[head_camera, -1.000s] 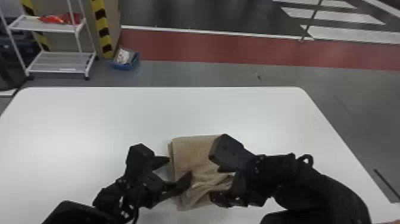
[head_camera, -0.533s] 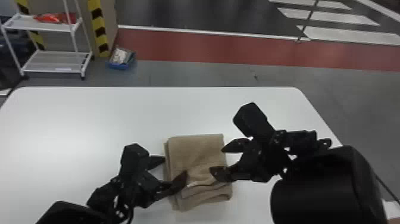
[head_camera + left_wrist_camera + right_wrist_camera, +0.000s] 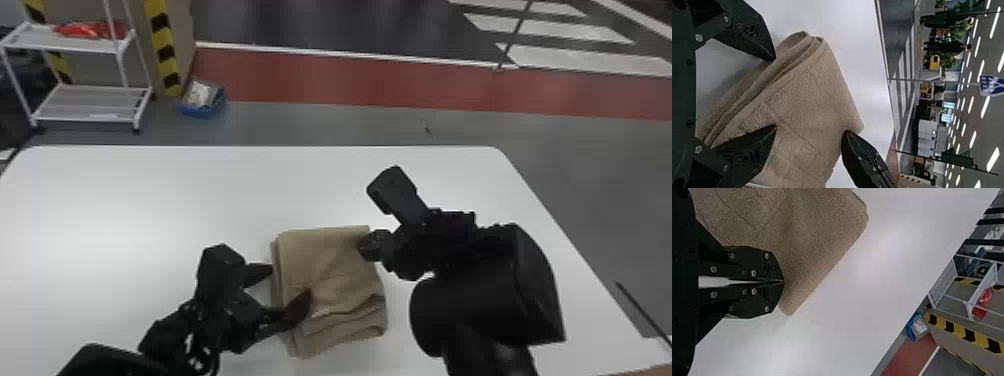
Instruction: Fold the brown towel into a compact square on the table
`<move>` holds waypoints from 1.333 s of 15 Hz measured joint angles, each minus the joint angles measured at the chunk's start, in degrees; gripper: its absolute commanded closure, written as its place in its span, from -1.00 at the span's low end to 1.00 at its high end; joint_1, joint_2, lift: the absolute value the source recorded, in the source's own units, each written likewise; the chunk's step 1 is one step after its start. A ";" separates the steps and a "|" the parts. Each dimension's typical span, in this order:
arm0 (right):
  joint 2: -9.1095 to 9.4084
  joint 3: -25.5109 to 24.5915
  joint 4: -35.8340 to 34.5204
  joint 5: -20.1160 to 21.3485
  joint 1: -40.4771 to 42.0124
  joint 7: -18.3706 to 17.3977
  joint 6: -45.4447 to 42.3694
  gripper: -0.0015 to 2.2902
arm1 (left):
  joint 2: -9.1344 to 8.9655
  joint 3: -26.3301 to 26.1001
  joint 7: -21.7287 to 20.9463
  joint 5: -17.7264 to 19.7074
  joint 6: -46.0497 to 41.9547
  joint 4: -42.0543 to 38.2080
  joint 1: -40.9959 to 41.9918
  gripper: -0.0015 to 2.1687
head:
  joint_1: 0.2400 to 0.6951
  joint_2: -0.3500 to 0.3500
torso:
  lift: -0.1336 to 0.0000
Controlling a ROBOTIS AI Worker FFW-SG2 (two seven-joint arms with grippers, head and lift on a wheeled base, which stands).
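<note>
Towel corner (image 3: 361, 231) at right hand (image 3: 364, 247), fingers (image 3: 768, 266) together

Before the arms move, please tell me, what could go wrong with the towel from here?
The left gripper is open, with one finger over the towel; moving it could drag the top layer. The right gripper, shut, has its tips by the towel's far right corner and might nudge it askew. The layers at the near side look uneven, so they may slip apart.
</note>
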 measured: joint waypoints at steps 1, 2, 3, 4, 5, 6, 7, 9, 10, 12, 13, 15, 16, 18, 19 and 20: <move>0.17 0.07 1.34 0.38 -0.57 -0.54 -0.07 0.71 | 0.01 -0.02 -0.01 -0.03 0.09 -0.28 0.22 -0.69 | 1.00 -0.48 | -0.87; 0.22 0.30 2.20 0.73 -0.82 -1.30 -0.14 0.71 | 0.01 -0.07 -0.01 -0.08 0.12 -0.50 0.37 -0.69 | 1.00 -0.49 | -0.87; 0.25 0.65 3.00 1.18 -0.95 -2.56 -0.18 0.71 | 0.01 -0.11 -0.02 -0.15 0.14 -0.65 0.54 -0.69 | 1.00 -0.49 | -0.87; 0.26 0.87 3.68 1.57 -1.06 -4.03 -0.15 0.71 | 0.02 -0.13 -0.11 -0.20 0.15 -0.75 0.69 -0.69 | 1.00 -0.50 | -0.87; 0.26 0.94 4.27 1.90 -1.21 -5.26 -0.11 0.71 | 0.02 -0.13 -0.22 -0.22 0.15 -0.92 0.82 -0.69 | 1.00 -0.51 | -0.87; 0.26 0.96 4.92 2.19 -1.41 -6.27 -0.07 0.71 | 0.02 -0.13 -0.27 -0.25 0.15 -1.20 0.99 -0.69 | 1.00 -0.53 | -0.87; 0.26 0.95 5.33 2.25 -1.56 -6.64 -0.02 0.71 | 0.02 -0.10 -0.27 -0.26 0.15 -1.48 1.17 -0.69 | 1.00 -0.54 | -0.87; 0.26 0.89 4.81 1.39 -1.54 -6.64 0.24 0.71 | 0.07 0.01 -0.32 -0.27 0.15 -1.75 1.34 -0.69 | 1.00 -0.54 | -0.87; 0.26 0.91 3.38 0.52 -1.31 -6.40 0.49 0.71 | 0.09 0.03 -0.35 -0.29 0.15 -1.95 1.38 -0.69 | 1.00 -0.51 | -0.87; 0.26 1.36 -0.19 -0.51 -0.85 -4.69 2.08 0.71 | 0.10 0.05 -0.36 -0.31 0.26 -2.18 1.45 -0.69 | 1.00 -0.48 | -0.87; 0.26 1.69 -2.08 -0.67 -0.52 -3.74 2.94 0.71 | 0.10 0.05 -0.36 -0.31 0.30 -2.23 1.46 -0.69 | 1.00 -0.47 | -0.87; 0.26 1.98 -4.22 -1.26 -0.03 -3.28 3.97 0.71 | 0.05 0.02 -0.36 -0.39 0.33 -2.24 1.45 -0.69 | 1.00 -0.45 | -0.87; 0.26 2.17 -4.43 -1.82 0.07 -4.23 4.16 0.71 | 0.02 -0.06 -0.36 -0.50 0.34 -2.24 1.42 -0.69 | 1.00 -0.45 | -0.87; 0.26 2.78 -2.11 -2.22 -0.24 -7.67 3.56 0.71 | 0.01 -0.33 -0.41 -0.78 0.34 -2.24 1.38 -0.69 | 1.00 -0.46 | -0.87; 0.26 2.89 0.38 -2.23 -0.92 -9.52 2.93 0.71 | -0.03 -0.43 -0.51 -0.87 0.34 -2.24 1.38 -0.69 | 1.00 -0.47 | -0.87; 0.26 2.84 2.63 -2.23 -1.61 -10.54 2.27 0.71 | -0.07 -0.50 -0.54 -0.93 0.34 -2.24 1.38 -0.69 | 1.00 -0.48 | -0.87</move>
